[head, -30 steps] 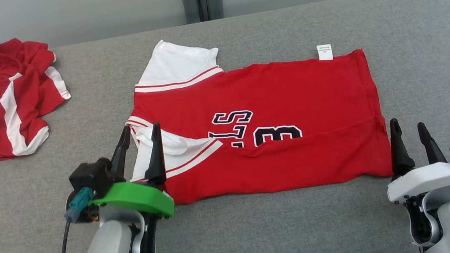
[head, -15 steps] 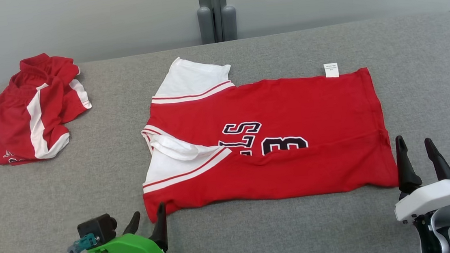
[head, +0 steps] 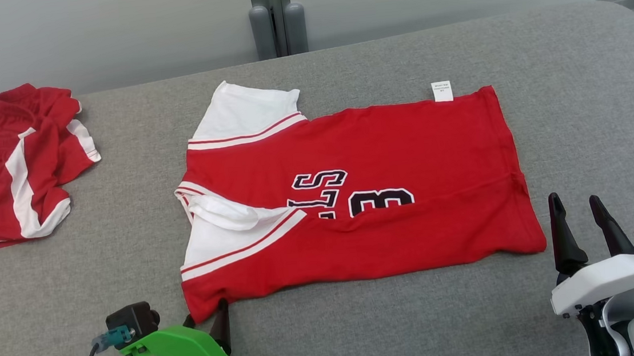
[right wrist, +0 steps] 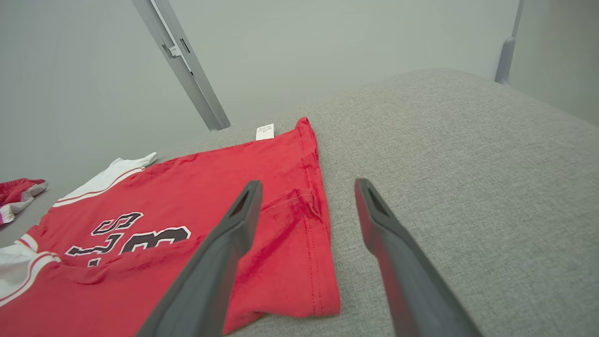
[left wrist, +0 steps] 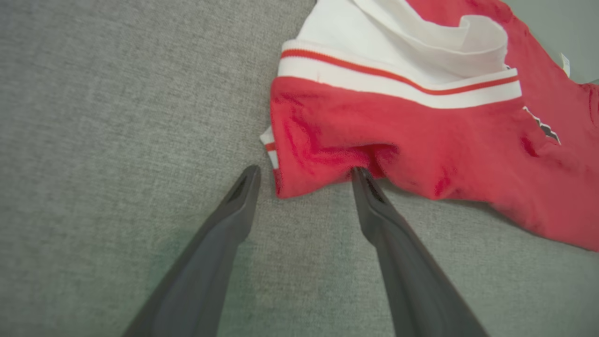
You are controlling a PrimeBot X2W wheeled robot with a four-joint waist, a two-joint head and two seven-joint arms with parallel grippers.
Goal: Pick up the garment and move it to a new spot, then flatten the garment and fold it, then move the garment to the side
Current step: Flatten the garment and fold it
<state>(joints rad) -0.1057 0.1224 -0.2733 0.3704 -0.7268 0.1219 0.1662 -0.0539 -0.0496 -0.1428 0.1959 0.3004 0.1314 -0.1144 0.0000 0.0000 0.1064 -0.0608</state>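
Left gripper open astride garment corner, perhaps in contact: clearer from wrist than head.

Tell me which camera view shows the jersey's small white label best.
The head view: it sees the label from above, whole, beyond the red jersey's far edge. The right wrist view shows it at a low slant; the left wrist view catches a thin sliver far off.

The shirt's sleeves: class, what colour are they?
White, edged with a red stripe; the sleeves show best in the head view.
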